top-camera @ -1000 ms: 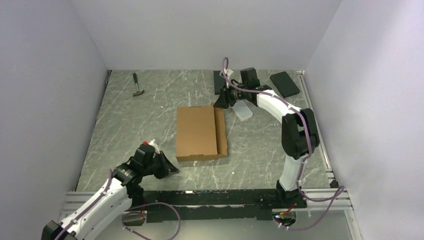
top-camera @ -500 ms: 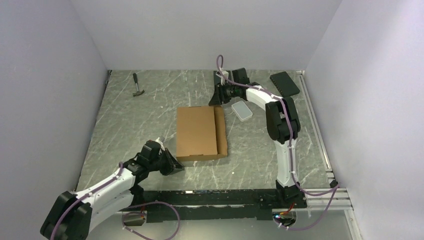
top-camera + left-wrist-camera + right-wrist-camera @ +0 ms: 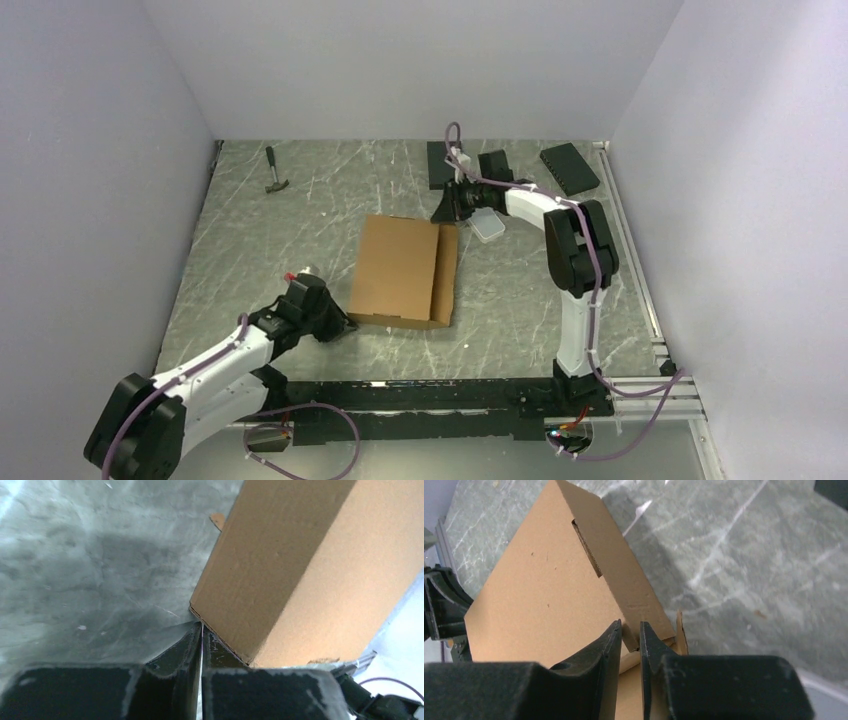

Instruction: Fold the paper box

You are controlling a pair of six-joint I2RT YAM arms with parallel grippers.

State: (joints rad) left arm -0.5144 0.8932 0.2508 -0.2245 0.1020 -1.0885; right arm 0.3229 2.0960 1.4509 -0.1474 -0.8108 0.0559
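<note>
The paper box (image 3: 400,270), a brown cardboard mailer with its lid down, lies mid-table, turned slightly clockwise. Its right side wall (image 3: 446,275) stands up. My left gripper (image 3: 345,322) is shut, and its tips (image 3: 201,627) press against the box's near left corner (image 3: 280,565) with nothing between them. At the far right corner, my right gripper (image 3: 447,212) has its jaws part open at the lid's corner, with a small cardboard flap (image 3: 630,630) of the box (image 3: 539,590) outside them. The lid's edge does not fill the gap between the fingers.
A small translucent case (image 3: 487,225) lies just right of the right gripper. Two black slabs (image 3: 570,167) (image 3: 440,163) sit at the back right. A hammer (image 3: 275,172) lies at the back left. Grey walls enclose the table.
The box has swung, its far end shifting right. My right gripper came down onto the far right corner and narrowed at the lid's corner. My left gripper pushed in against the near left corner.
</note>
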